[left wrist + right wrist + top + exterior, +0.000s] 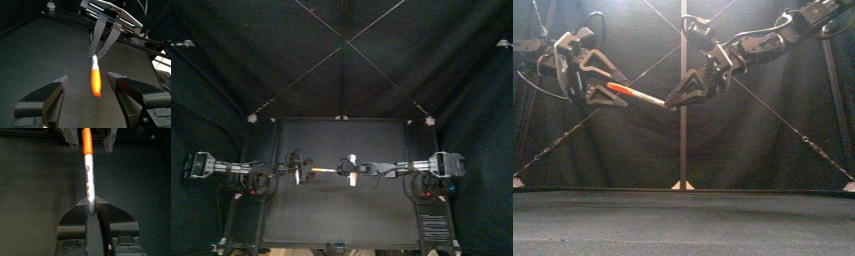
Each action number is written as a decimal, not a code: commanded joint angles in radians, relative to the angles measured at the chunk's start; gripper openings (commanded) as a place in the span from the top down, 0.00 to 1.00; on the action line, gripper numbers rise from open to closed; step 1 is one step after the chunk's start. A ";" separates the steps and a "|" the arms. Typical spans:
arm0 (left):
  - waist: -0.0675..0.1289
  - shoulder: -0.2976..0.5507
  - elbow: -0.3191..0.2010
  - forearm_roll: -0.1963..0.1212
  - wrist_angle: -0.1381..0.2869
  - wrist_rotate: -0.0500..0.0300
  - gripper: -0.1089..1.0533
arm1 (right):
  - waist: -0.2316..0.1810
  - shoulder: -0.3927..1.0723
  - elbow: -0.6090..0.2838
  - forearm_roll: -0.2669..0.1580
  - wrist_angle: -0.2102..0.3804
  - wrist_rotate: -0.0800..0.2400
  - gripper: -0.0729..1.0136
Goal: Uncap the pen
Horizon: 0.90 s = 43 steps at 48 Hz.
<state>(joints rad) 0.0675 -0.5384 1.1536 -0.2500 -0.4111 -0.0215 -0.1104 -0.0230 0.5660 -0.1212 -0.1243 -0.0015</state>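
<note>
A marker pen [643, 97] with a white barrel [89, 178] and an orange cap [95, 82] hangs tilted in the air above the table's middle. My right gripper [90, 204] is shut on the barrel's end, reaching in from the right [349, 168]. My left gripper [88, 80] stands open around the orange cap, one jaw on each side with a gap to both. In the front view the cap [619, 91] points at the left gripper [583, 72], and the right gripper [683, 98] holds the other end.
The black table [331, 215] lies well below the pen. Both arms meet at mid-height over its centre.
</note>
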 commanded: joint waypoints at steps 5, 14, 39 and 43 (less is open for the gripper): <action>0.000 -0.005 -0.025 0.002 -0.003 0.0015 0.23 | -0.005 -0.043 -0.008 0.000 -0.011 0.002 0.51; -0.002 -0.005 -0.020 0.002 -0.003 0.0015 0.44 | -0.006 -0.049 0.000 0.002 -0.011 0.002 0.51; -0.021 -0.064 -0.005 0.028 -0.003 0.0015 0.52 | -0.014 -0.181 0.129 0.008 -0.034 0.006 0.51; -0.025 -0.080 -0.005 0.031 -0.003 0.0031 0.52 | -0.018 -0.206 0.160 0.008 -0.046 0.006 0.51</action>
<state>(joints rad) 0.0491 -0.6044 1.1612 -0.2255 -0.4096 -0.0199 -0.1212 -0.1733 0.7164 -0.1166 -0.1519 0.0046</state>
